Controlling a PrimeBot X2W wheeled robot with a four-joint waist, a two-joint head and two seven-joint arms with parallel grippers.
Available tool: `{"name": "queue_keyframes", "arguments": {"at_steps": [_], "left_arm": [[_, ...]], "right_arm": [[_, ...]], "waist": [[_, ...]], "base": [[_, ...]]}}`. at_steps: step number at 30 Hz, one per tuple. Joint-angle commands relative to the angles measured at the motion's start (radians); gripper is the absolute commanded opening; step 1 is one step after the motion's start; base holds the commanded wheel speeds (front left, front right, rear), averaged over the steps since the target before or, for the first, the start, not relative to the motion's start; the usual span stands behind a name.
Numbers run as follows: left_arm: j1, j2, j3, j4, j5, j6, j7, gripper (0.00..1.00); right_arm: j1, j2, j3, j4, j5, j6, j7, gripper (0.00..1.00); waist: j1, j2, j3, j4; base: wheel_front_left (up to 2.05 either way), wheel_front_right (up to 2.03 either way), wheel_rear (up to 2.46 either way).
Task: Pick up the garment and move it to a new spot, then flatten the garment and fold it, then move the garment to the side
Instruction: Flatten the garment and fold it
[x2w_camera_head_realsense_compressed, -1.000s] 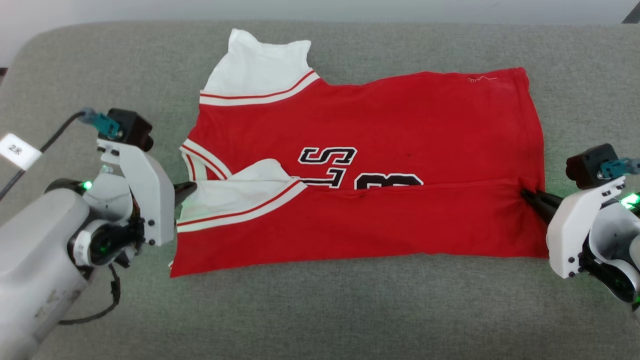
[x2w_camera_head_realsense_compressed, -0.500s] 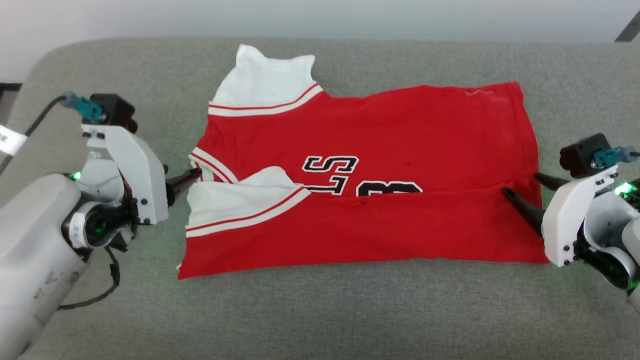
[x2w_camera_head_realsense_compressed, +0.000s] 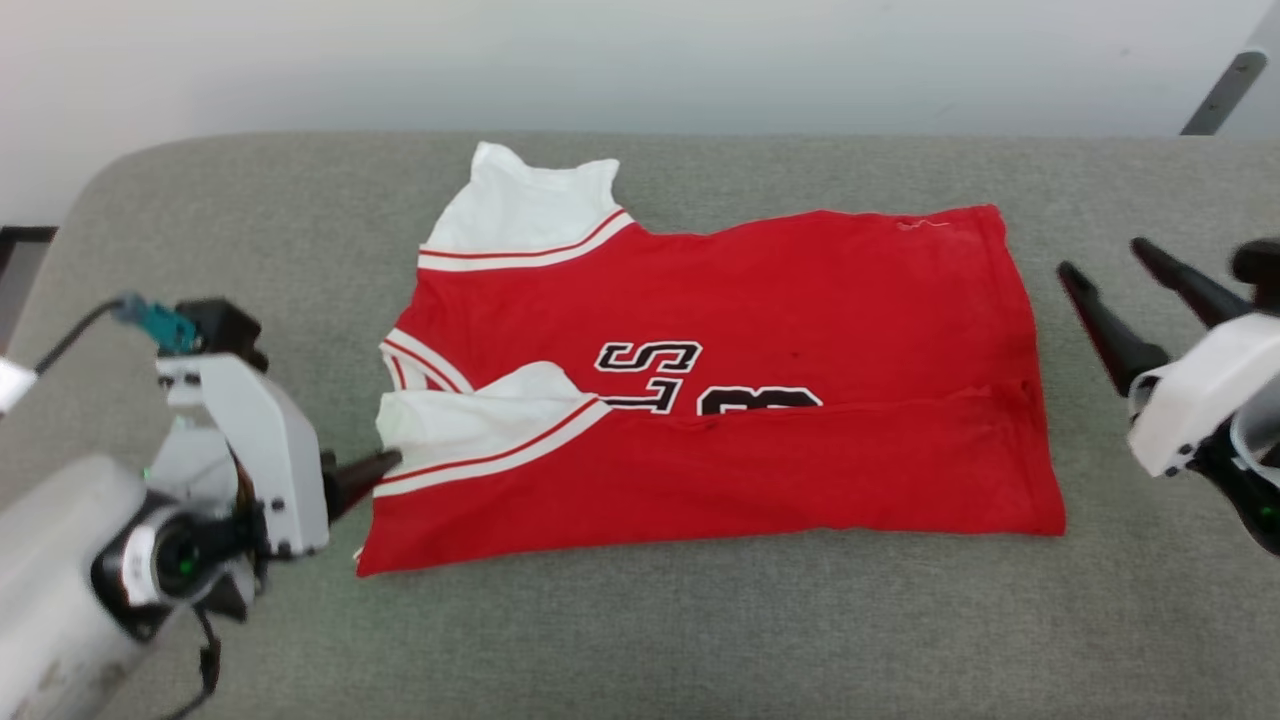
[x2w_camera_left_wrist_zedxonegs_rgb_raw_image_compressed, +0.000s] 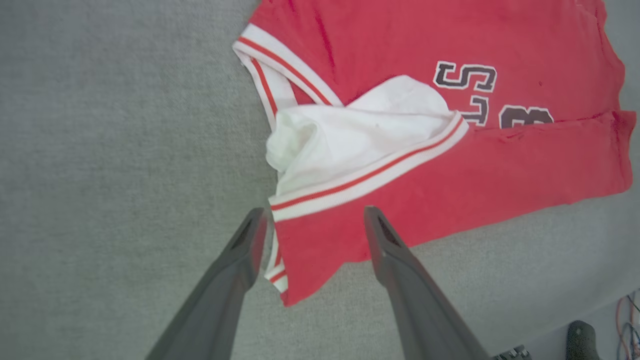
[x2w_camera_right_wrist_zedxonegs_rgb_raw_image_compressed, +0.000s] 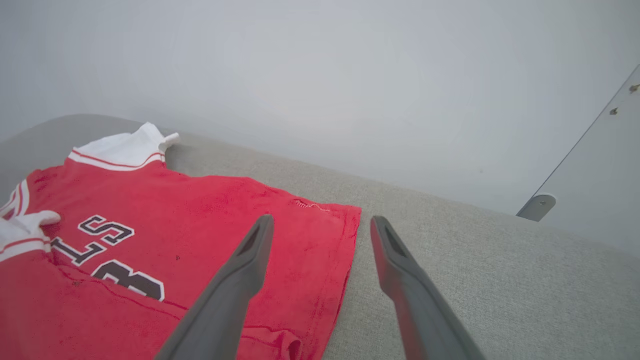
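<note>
Red garment (x2w_camera_head_realsense_compressed: 720, 300), its black lettering showing a legible "S", is lying part-folded on grey upholstery (x2w_camera_head_realsense_compressed: 640, 640); left gripper (x2w_camera_left_wrist_zedxonegs_rgb_raw_image_compressed: 312, 220) and right gripper (x2w_camera_head_realsense_compressed: 1102, 256) are both gaping, holding nothing.

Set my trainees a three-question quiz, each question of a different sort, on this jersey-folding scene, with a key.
1. True or false: the right gripper is shut on the garment.
2. Multiple choice: what hides the lower part of the black lettering? A. a folded-over red strip of the garment; B. a towel; C. a person's hand.
3. Short answer: which gripper is beside the folded white sleeve?
Key: 1 false, it is open, off the cloth; 2 A; 3 the left gripper.
</note>
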Motion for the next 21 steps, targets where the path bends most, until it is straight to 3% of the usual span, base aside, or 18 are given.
{"name": "queue_keyframes", "arguments": {"at_steps": [1,10,21], "left_arm": [[0.031,0.01,0.004,-0.026,-0.015,0.015,-0.003,1.0],[0.145,0.07,-0.023,-0.11,-0.025,0.077,-0.017,1.0],[0.158,0.027,-0.069,0.012,0.032,0.022,-0.044,1.0]], "right_arm": [[0.028,0.007,-0.041,-0.018,-0.011,-0.001,-0.015,1.0],[0.229,0.091,-0.3,-0.236,-0.119,-0.001,0.006,1.0],[0.439,0.236,-0.483,-0.482,-0.218,-0.001,0.119,1.0]], "waist": [[0.0,0.0,-0.002,-0.012],[0.0,0.0,0.011,-0.054],[0.0,0.0,0.023,-0.088]], "base": [[0.0,0.0,0.0],[0.0,0.0,0.0],[0.0,0.0,0.0]]}}
